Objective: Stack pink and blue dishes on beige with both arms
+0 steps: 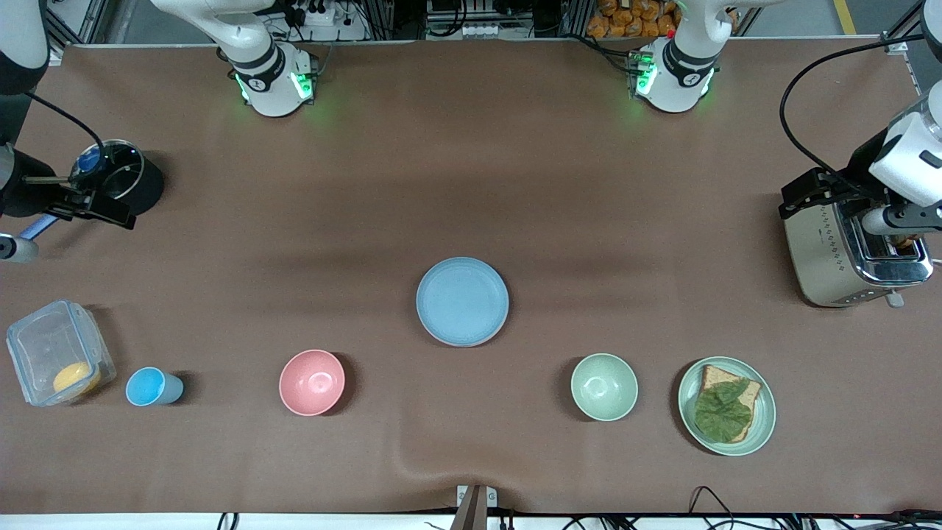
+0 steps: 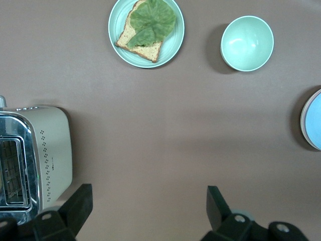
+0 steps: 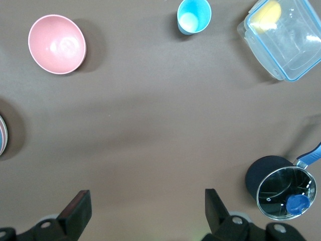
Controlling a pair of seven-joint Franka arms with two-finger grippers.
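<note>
- Table (image 1: 589,184): brown matte cover, small wrinkle at front-camera edge.
- Mid: blue plate (image 1: 462,301) on top of a stack; pink rim just shows under it.
- Row nearer front cam, from right arm's end: clear container (image 1: 59,353) w/ yellow item, blue cup (image 1: 152,386), pink bowl (image 1: 312,382), green bowl (image 1: 604,386), green plate (image 1: 727,405) w/ bread + lettuce.
- Toaster (image 1: 846,246) at left arm's end.
- Black pot (image 1: 121,180) w/ glass lid at right arm's end.
</note>
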